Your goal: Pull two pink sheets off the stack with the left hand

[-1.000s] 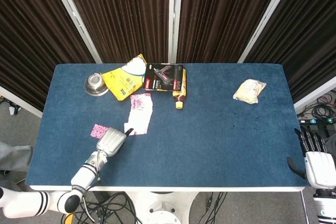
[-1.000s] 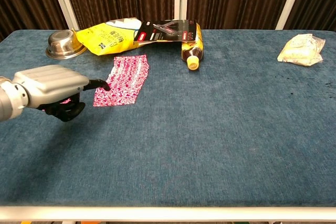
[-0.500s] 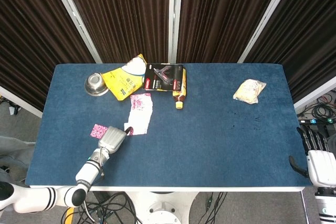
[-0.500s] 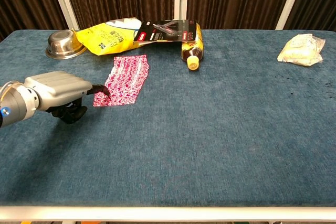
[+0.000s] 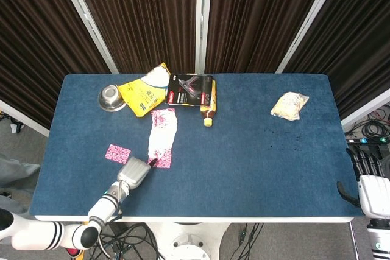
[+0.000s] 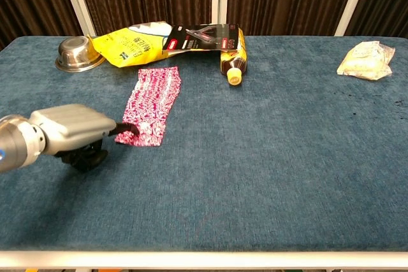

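The pink patterned stack (image 5: 163,127) lies left of the table's middle, in front of the yellow bag. Its top sheet (image 5: 159,158) is slid toward the front edge, so the pink shape looks long in the chest view (image 6: 150,107). My left hand (image 5: 134,172) sits just in front of it, and a dark fingertip (image 6: 125,133) presses on the sheet's near corner. A single pink sheet (image 5: 116,153) lies apart to the left; in the chest view the hand hides it. My right hand (image 5: 370,190) hangs off the table's right front corner, its fingers apart and holding nothing.
A steel bowl (image 5: 110,97), a yellow bag (image 5: 143,92), a black and red package (image 5: 191,89) and a yellow-capped bottle (image 5: 209,111) crowd the back left. A pale snack bag (image 5: 289,105) lies at the back right.
My left hand has drawn back toward the front edge, and the top pink sheet has slid with it, partly off the stack. The right hand has barely moved.
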Motion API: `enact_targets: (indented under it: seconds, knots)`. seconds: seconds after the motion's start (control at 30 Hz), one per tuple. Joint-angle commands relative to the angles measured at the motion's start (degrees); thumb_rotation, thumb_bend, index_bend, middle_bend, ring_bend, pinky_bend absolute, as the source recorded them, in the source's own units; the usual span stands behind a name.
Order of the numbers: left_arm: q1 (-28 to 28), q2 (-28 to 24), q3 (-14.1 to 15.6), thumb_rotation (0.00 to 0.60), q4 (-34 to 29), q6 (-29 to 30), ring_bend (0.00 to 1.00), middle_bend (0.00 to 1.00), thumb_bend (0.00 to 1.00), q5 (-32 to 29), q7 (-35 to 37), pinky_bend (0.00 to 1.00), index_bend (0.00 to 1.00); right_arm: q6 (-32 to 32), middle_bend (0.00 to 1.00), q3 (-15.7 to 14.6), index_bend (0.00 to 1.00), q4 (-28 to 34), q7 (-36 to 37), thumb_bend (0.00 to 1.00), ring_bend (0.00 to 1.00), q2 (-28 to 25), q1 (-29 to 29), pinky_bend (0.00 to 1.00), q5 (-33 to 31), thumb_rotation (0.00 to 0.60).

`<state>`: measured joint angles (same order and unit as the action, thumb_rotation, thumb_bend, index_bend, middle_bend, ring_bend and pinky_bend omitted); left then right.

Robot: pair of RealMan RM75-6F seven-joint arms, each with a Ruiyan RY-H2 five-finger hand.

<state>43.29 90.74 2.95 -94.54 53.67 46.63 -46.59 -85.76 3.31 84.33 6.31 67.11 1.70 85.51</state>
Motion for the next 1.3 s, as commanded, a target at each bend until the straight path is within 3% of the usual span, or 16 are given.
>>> enact_targets:
  seconds: [0.03,0.2,0.3,0.57,0.73,0.8,0.9,1.0,1.07,1.17,1.3]
  knots:
    - [-0.4,-0.8,2.2,0.600,-2.8,1.0,0.90,0.92,0.65,0.7,-1.0,0.88,0.14,0.1,0.00,-0.1,0.00,-0.1,0.1,0.27,0.00,0.1,0.0,0.00,0.0,0.600]
    - [-1.5,-2.4,5.4,0.600,-7.8,2.0,0.90,0.92,0.65,2.6,-1.0,0.88,0.14,0.1,0.00,-0.1,0.00,-0.1,-0.1,0.27,0.00,0.2,0.1,0.00,0.1,0.600]
    - [-2.1,-3.8,5.9,0.600,-10.3,3.8,0.90,0.92,0.65,5.5,-0.4,0.88,0.14,0.1,0.00,0.0,0.00,0.0,-0.3,0.27,0.00,0.1,0.1,0.00,0.0,0.600]
    - [-5.8,-6.8,4.0,0.600,-13.0,13.8,0.90,0.92,0.64,15.9,3.5,0.87,0.14,0.3,0.00,0.0,0.00,0.2,-0.6,0.27,0.00,0.2,0.1,0.00,0.0,0.600]
    - [-10.2,-8.0,2.6,0.600,-10.5,22.9,0.87,0.89,0.63,23.9,8.3,0.84,0.14,0.2,0.00,0.0,0.00,0.5,-0.9,0.27,0.00,0.2,0.2,0.00,0.1,0.600]
    - [-12.4,-8.1,2.3,0.600,-8.0,26.9,0.81,0.84,0.61,26.8,10.8,0.80,0.14,0.2,0.00,-0.1,0.00,0.5,-0.9,0.27,0.00,0.2,0.2,0.00,0.2,0.600]
    - [-16.6,-8.7,2.3,0.600,-3.8,31.8,0.61,0.64,0.55,27.9,14.1,0.64,0.14,0.1,0.00,-0.1,0.00,0.5,-1.0,0.27,0.00,0.2,0.2,0.00,0.2,0.600]
    - [-20.0,-9.9,2.8,0.600,-1.1,34.1,0.20,0.31,0.42,27.9,17.6,0.37,0.14,0.0,0.00,0.0,0.00,0.6,-1.0,0.27,0.00,0.2,0.2,0.00,0.3,0.600]
    - [-22.0,-10.5,3.1,0.600,0.2,35.3,0.05,0.15,0.34,27.8,19.8,0.22,0.13,-0.2,0.00,0.0,0.00,0.7,-1.0,0.27,0.00,0.2,0.1,0.00,0.4,0.600]
    - [-25.6,-11.2,3.4,0.598,2.4,37.8,0.00,0.03,0.28,28.4,24.5,0.11,0.12,-0.6,0.00,0.1,0.00,0.9,-0.8,0.27,0.00,0.2,0.0,0.00,0.4,0.600]
    - [-30.0,-12.1,3.3,0.580,4.6,41.1,0.00,0.03,0.26,28.8,29.6,0.08,0.12,-0.6,0.00,0.0,0.00,0.7,-0.6,0.27,0.00,0.5,0.0,0.00,0.6,0.600]
